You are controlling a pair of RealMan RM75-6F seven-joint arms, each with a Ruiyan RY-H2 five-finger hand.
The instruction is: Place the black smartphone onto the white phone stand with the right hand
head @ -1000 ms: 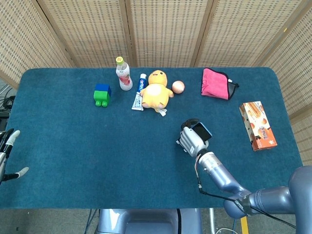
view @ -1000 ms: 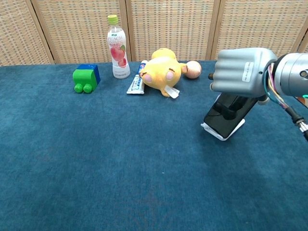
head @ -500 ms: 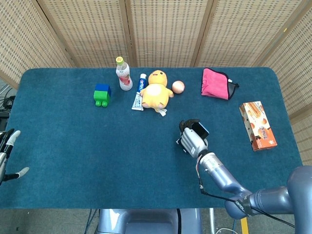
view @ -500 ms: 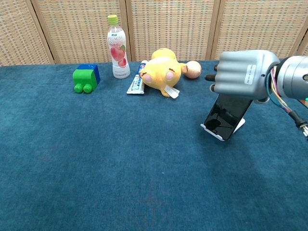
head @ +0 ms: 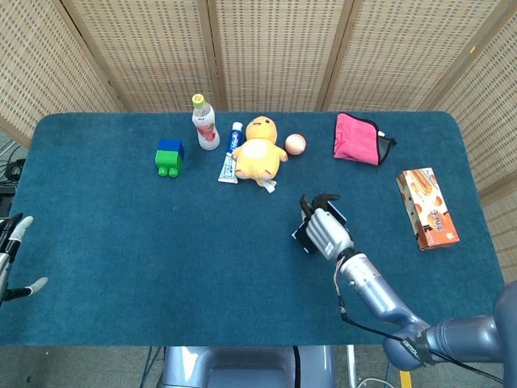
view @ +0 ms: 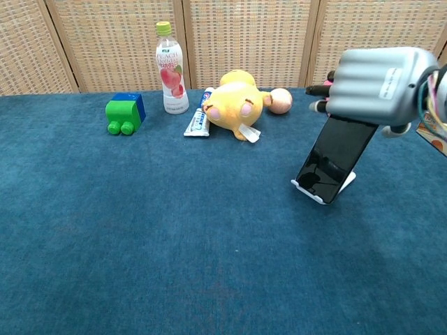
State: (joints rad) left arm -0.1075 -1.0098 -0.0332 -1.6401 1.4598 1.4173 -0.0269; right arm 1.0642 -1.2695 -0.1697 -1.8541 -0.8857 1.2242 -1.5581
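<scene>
The black smartphone leans tilted back on the white phone stand, its lower edge in the stand's lip. My right hand is above the phone's upper end, its fingers stretched out behind and not wrapped round the phone. I cannot tell whether the palm still touches the phone's top edge. In the head view the right hand covers most of the phone, and the stand is hidden. My left hand hangs off the table's left edge, holding nothing, fingers apart.
Along the back stand a green and blue block, a drink bottle, a toothpaste tube, a yellow plush toy and a peach ball. A pink pouch and an orange box lie to the right.
My right hand's thumb has come off the phone's face, and the hand has lifted up and to the right. The phone stays leaning on the stand. The left hand has not moved.
</scene>
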